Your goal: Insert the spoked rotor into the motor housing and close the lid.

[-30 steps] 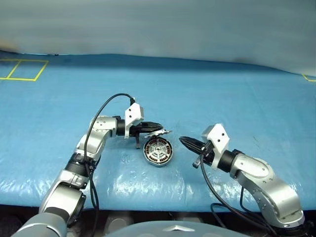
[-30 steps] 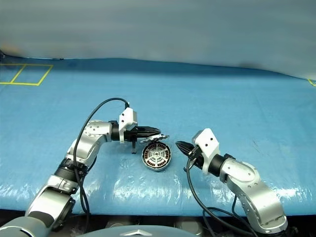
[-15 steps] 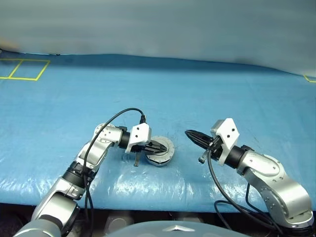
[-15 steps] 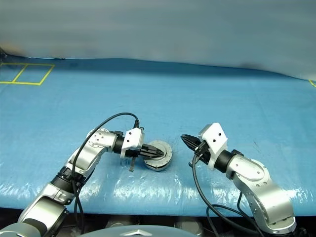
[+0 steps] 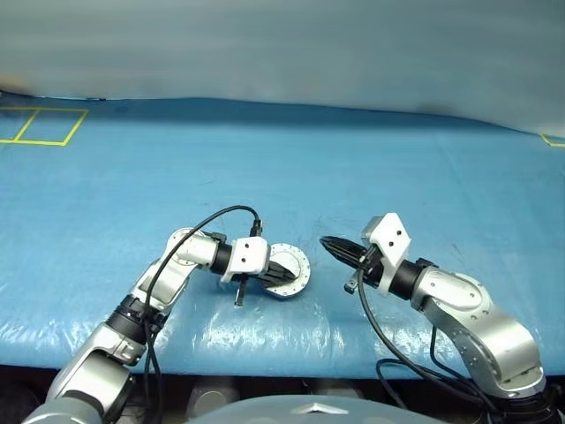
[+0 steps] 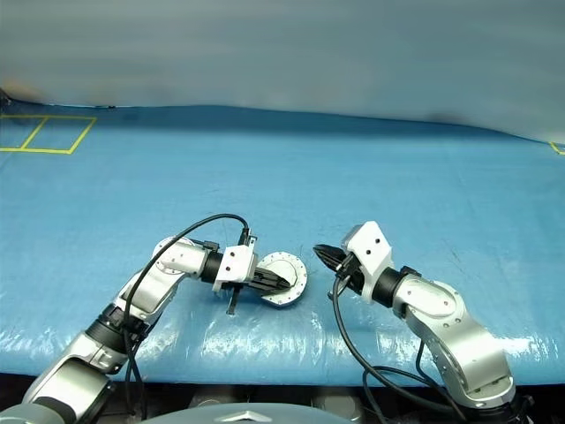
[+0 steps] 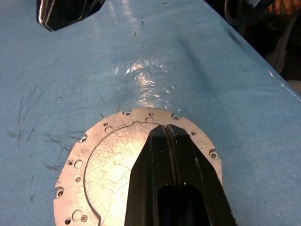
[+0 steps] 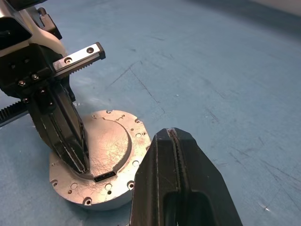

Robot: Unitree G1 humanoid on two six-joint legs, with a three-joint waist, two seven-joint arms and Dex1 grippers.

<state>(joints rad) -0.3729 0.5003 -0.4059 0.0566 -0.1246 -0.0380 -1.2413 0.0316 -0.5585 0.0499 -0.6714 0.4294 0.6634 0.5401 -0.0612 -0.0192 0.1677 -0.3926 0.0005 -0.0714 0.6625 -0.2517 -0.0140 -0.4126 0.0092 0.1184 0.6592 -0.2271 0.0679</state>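
Lid (image 8: 101, 155) shut under closed left pincer (image 8: 77, 162)

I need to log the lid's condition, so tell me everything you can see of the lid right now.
The lid is a round, scratched, shiny silver metal disc with a notched rim ringed by small screw holes and a raised central plate. It lies flat, plain face up, closed over the motor housing on the blue table cover. The left hand, fingers shut, presses its tips on the lid's top. The right hand, also shut, hangs beside it, apart.

Left gripper (image 5: 288, 273), jaws shut, rests on the closed lid (image 5: 296, 261); right gripper (image 5: 327, 246) beside.
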